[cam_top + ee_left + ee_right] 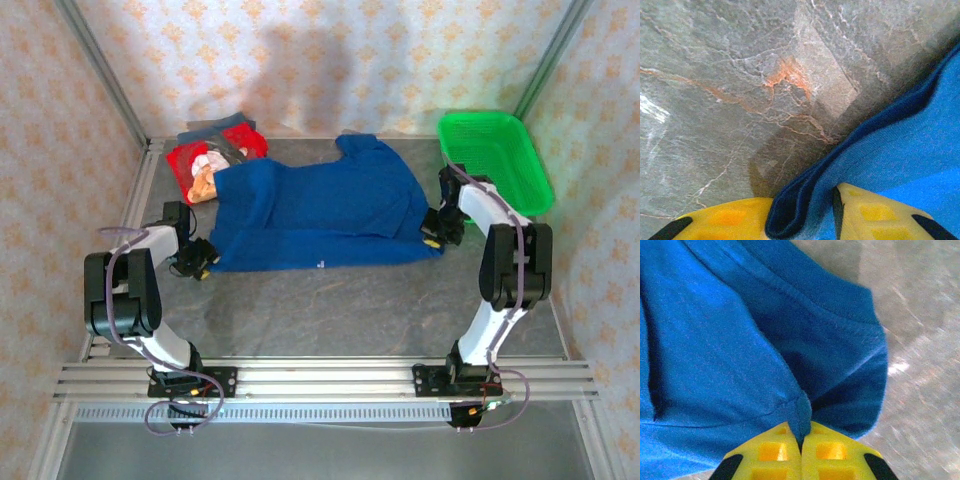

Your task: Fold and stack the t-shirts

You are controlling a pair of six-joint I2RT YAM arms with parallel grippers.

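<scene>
The blue shirt is lying spread across the middle of the table, plain side up, one sleeve pointing toward the back wall. Its back-left corner is overlapping the red shirt, which is sitting at the back left with the dark shirts just behind it. The right gripper is pinching a small tuck of the blue shirt near its right end, its yellow fingers pressing together with cloth bunching up between the tips. The left gripper is sitting low at the shirt's near-left corner, its fingers standing apart with the folded hem lying between them; whether they are squeezing the hem I cannot tell. The green basket is resting at the back right, apart from the blue shirt.
</scene>
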